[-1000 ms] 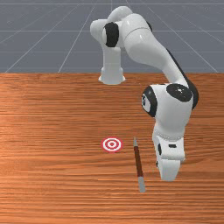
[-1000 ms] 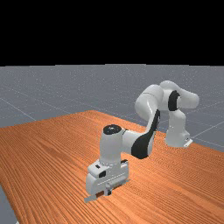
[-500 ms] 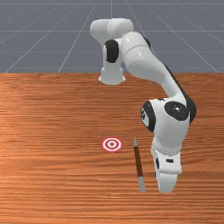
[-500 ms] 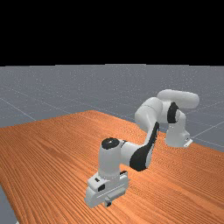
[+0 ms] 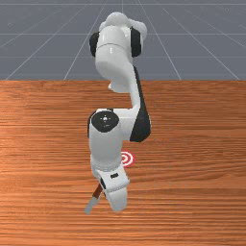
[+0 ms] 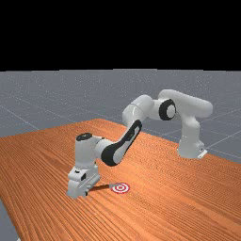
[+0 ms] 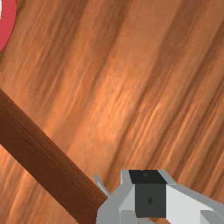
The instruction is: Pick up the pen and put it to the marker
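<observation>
Reaching over the orange-brown counter [image 6: 179, 207], the arm [image 6: 137, 109] stretches from its base [image 6: 190, 141] at the far view's right and turns down toward the far view's left, where the tool [image 6: 86, 192] sits low, just above or at the wood. I cannot tell whether the tool is wide or narrow, or whether it has hold of the pen [image 6: 100, 188].

The pen is at the tool, partly hidden by it, with its brown shaft slanting out toward the red and white target [image 6: 120, 188]. In the far view, its grey tip [image 6: 112, 185] meets the target's rim; I cannot tell if the 2 touch. In the front view, the pen's other end [image 5: 88, 208], blunt and grey, sticks out on the front view's left of the tool, while the arm covers part of the target.

In the wrist view, the shaft runs diagonally and passes out of sight behind the tool. Part of the target's red ring lies to 1 side of the shaft, well apart from the tool.
</observation>
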Controlling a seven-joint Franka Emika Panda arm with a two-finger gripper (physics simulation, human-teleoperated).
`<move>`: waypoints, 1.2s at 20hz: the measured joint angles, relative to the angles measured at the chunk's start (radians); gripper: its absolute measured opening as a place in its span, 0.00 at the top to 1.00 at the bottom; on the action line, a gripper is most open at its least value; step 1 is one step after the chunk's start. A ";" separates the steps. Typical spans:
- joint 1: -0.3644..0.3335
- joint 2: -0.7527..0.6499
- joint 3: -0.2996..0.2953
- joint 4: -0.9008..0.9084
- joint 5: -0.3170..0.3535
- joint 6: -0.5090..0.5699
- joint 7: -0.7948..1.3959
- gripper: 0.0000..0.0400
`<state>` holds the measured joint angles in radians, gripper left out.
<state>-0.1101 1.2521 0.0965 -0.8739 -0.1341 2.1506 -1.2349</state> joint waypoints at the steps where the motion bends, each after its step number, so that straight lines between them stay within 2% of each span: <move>1: -0.041 0.035 -0.013 0.070 0.014 -0.029 -0.011 1.00; 2: -0.070 0.084 -0.030 0.164 0.029 -0.071 0.011 1.00; 3: -0.069 0.066 -0.044 0.129 0.035 -0.055 0.086 1.00; 4: -0.055 0.076 -0.096 0.144 0.021 -0.058 0.218 1.00; 5: -0.083 0.028 -0.063 0.046 0.049 0.023 0.190 1.00; 7: -0.087 -0.014 -0.062 -0.008 0.050 0.044 0.190 1.00; 8: -0.067 0.016 -0.084 0.075 0.061 -0.053 0.299 1.00; 10: -0.055 -0.057 -0.092 0.021 0.073 -0.104 0.375 1.00; 12: -0.054 -0.147 -0.093 0.008 0.080 -0.186 0.399 1.00; 14: -0.059 -0.205 -0.080 0.028 0.069 -0.244 0.319 1.00; 16: -0.056 -0.260 -0.082 -0.041 0.067 -0.211 0.329 1.00; 17: -0.080 -0.252 -0.039 -0.025 0.102 -0.227 0.253 1.00; 18: -0.051 -0.263 -0.080 -0.048 0.070 -0.201 0.340 1.00; 19: -0.049 -0.299 -0.084 -0.121 0.072 -0.171 0.363 1.00; 20: -0.052 -0.346 -0.083 -0.209 0.071 -0.132 0.358 0.61; 21: -0.053 -0.396 -0.085 -0.298 0.072 -0.094 0.366 0.37; 22: -0.059 -0.454 -0.082 -0.399 0.070 -0.050 0.350 0.22; 24: -0.062 -0.538 -0.087 -0.543 0.071 0.009 0.368 0.08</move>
<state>-0.1724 0.7140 0.0094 -1.4164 -0.0629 2.1599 -0.8665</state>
